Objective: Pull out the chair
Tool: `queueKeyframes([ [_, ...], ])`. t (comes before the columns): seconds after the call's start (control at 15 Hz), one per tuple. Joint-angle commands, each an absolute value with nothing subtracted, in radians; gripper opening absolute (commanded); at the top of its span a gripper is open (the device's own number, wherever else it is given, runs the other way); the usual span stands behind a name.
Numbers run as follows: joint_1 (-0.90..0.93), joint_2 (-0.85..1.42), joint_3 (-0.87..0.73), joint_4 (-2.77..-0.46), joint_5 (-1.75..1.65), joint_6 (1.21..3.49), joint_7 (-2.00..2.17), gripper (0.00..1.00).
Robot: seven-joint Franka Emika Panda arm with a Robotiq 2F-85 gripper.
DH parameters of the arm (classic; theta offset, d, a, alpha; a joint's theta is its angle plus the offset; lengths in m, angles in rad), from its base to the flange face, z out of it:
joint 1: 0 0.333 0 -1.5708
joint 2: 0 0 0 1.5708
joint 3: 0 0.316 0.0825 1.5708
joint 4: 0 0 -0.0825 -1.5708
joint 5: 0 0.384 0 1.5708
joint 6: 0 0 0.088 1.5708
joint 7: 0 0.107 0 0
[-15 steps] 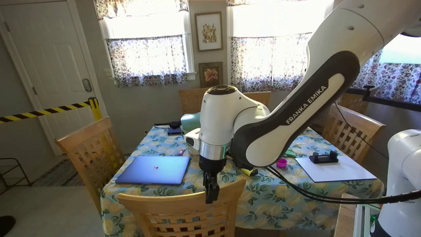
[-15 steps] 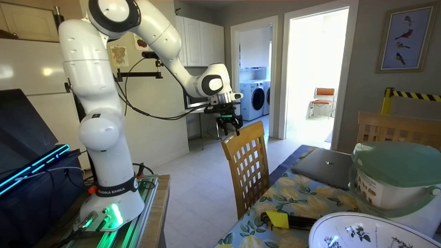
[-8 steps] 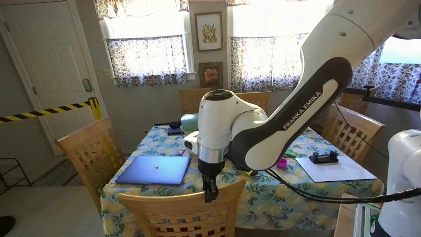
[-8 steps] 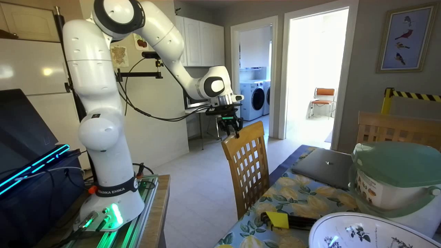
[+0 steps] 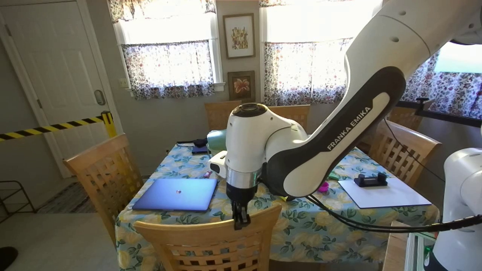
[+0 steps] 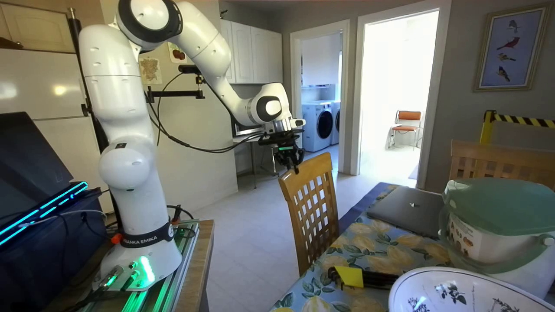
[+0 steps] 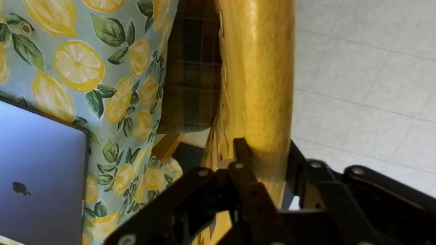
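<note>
The chair, light wood with a curved top rail over a woven-looking back, stands at the table's near side in an exterior view [image 5: 188,229]. From another angle, the chair [image 6: 310,171] has its back close to the tablecloth edge. My gripper [image 5: 241,222] points down over the top rail, right of its middle. In the wrist view the chair's rail [image 7: 267,75] runs between the two black fingers [image 7: 241,149], one on each side, close against the wood. The gripper [image 7: 268,147] is shut on the rail. The chair's legs are hidden.
A table with a lemon-print cloth [image 5: 320,241] lies just beyond the chair, a laptop [image 5: 175,195] near its edge. Matching chairs stand left [image 5: 99,162] and right [image 5: 404,146]. Pale tiled floor [image 6: 251,234] lies behind the chair's back. A green-lidded container [image 6: 498,208] stands on the table.
The fingers have drawn together onto the top rail. The arm has sunk slightly and shifted a little, mostly in the earlier half second. The chair has not visibly moved.
</note>
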State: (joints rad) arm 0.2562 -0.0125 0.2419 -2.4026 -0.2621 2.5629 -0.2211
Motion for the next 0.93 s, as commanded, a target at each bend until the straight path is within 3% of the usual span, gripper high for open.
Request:
queueKeyframes([
  [0.0, 0.279, -0.028, 0.266, -2.398, -0.133, 2.505, -0.288, 0.07],
  [0.87, 0.37, -0.091, 0.34, -2.402, 0.256, 2.442, -0.536, 0.07],
])
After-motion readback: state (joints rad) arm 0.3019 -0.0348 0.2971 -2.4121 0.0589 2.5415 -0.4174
